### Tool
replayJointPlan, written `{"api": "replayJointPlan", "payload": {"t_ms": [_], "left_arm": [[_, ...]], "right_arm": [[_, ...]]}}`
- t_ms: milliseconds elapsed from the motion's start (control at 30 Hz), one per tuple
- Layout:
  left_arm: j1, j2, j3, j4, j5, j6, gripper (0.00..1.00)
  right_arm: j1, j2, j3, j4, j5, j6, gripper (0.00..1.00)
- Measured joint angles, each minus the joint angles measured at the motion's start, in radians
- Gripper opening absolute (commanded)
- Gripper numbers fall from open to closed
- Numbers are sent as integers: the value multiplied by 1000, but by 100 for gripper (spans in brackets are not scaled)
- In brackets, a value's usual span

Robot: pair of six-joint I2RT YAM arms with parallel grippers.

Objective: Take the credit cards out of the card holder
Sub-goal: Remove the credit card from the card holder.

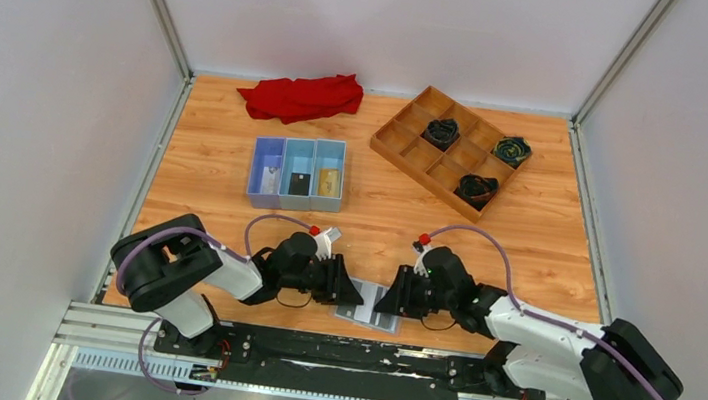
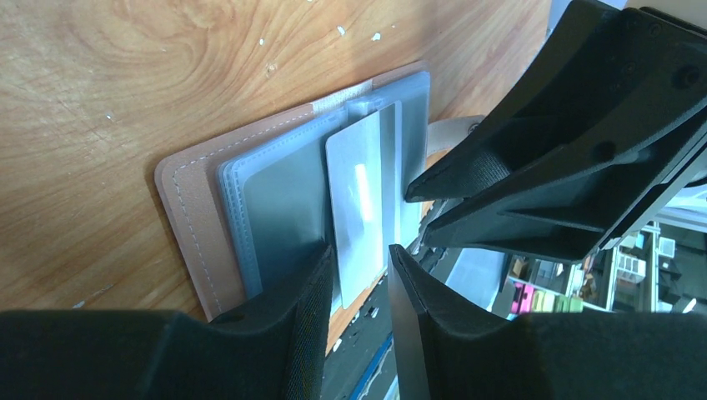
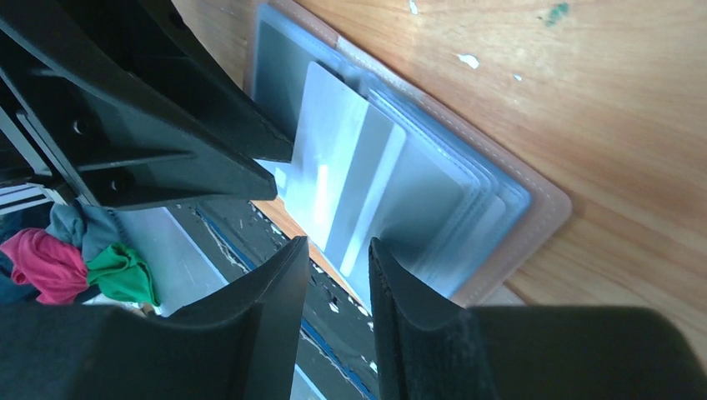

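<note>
The card holder (image 1: 370,307) lies open at the table's near edge, tan-pink outside (image 2: 188,196) with grey clear sleeves inside. A pale silver card (image 2: 357,200) sticks halfway out of a sleeve and ends short of the table edge; it also shows in the right wrist view (image 3: 342,167). My left gripper (image 2: 360,267) is over the holder's left side, jaws a narrow gap apart, the card's end seen flat between them. My right gripper (image 3: 339,250) faces it from the right, jaws also narrowly apart, holding nothing. Both grippers (image 1: 351,293) (image 1: 389,303) nearly touch tip to tip.
A blue three-compartment tray (image 1: 301,150) behind the grippers holds a pale, a black and a gold-tan card. A wooden grid tray (image 1: 408,131) with dark bundles stands at the back right. A red cloth (image 1: 301,95) lies at the back.
</note>
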Motion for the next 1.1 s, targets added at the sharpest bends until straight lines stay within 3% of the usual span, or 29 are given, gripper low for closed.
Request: {"api": "replayJointPlan", "payload": {"t_ms": [200, 567, 667, 867, 1100], "left_arm": [[2, 0, -1, 1, -1, 0, 37], [12, 0, -6, 8, 3, 1, 34], [13, 5, -6, 13, 12, 2, 26], [19, 42, -7, 45, 30, 0, 0], [31, 62, -47, 148, 36, -30, 0]], "right_arm": [[1, 73, -1, 100, -34, 15, 37], [1, 103, -1, 137, -47, 29, 37], [1, 109, -1, 144, -51, 31, 37], [1, 119, -1, 154, -56, 34, 37], [1, 121, 0, 154, -55, 34, 37]]}}
